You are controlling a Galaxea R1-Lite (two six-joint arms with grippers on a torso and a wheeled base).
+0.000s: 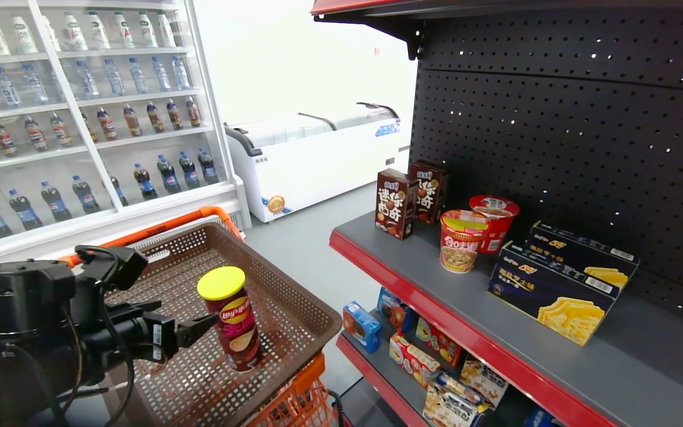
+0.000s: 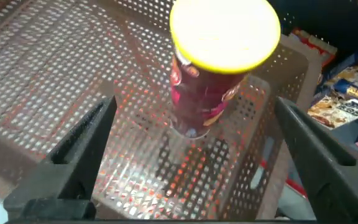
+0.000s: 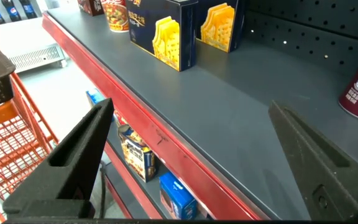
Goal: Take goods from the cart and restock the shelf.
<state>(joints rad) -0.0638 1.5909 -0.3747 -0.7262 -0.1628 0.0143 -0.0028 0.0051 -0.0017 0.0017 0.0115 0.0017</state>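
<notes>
A dark red chips can (image 1: 236, 323) with a yellow lid stands upright in the brown perforated basket (image 1: 294, 296) on top of the orange cart (image 1: 297, 403). My left gripper (image 1: 196, 320) is open just left of the can, one finger tip close to its side. In the left wrist view the can (image 2: 213, 81) stands on the basket floor (image 2: 55, 74), ahead of and between the spread fingers of that gripper (image 2: 194, 106). My right gripper (image 3: 191, 109) hangs open and empty over a bare stretch of the grey shelf board (image 3: 229, 124).
On the shelf (image 1: 436, 296) stand two brown snack boxes (image 1: 398, 201), two cup noodles (image 1: 460, 240) and blue cracker boxes (image 1: 555, 284). Packaged goods (image 1: 412, 350) fill the lower shelf. A drinks fridge (image 1: 80, 118) and a chest freezer (image 1: 318, 154) stand behind.
</notes>
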